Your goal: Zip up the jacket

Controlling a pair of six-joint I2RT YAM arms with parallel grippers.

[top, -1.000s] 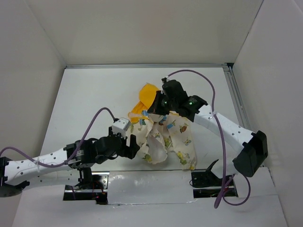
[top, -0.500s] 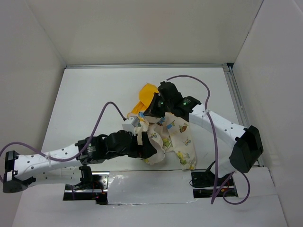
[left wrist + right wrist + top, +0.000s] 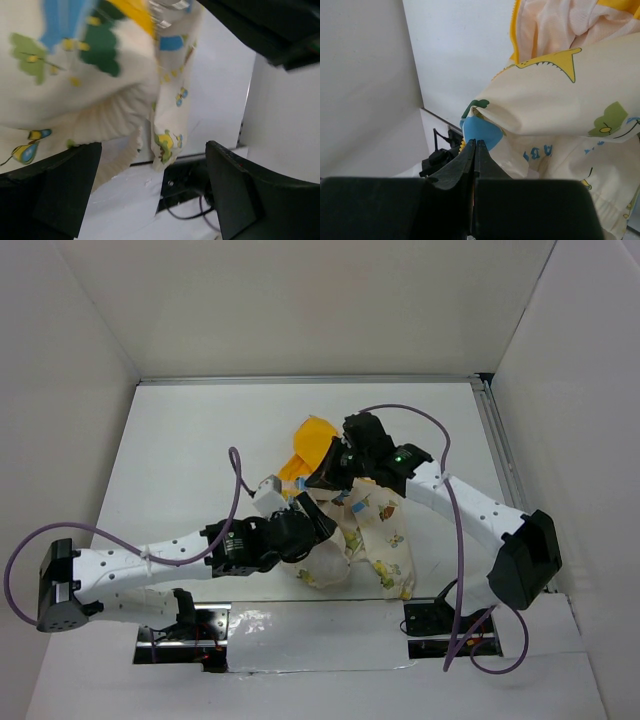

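Note:
The jacket [image 3: 378,528], cream-white with cartoon prints and a yellow-orange hood [image 3: 312,436], hangs bunched at the middle of the table. My right gripper [image 3: 333,478] is shut on the jacket's edge next to a blue print and yellow zipper teeth [image 3: 476,142], and holds it lifted. In the right wrist view the jacket [image 3: 555,100] drapes to the right of the jaws. My left gripper [image 3: 312,526] is wide open at the jacket's lower left side. In the left wrist view the jacket [image 3: 75,75] hangs above and between my fingers [image 3: 235,195], with nothing gripped.
A black arm mount [image 3: 440,620] and its cables sit at the near edge, also visible in the left wrist view [image 3: 185,190]. White walls enclose the table. A metal rail [image 3: 497,445] runs along the right side. Purple cables [image 3: 235,465] loop over both arms.
My left arm has reached forward and to the right, its open gripper now in against the hanging jacket. My right gripper still holds the jacket in about the same place.

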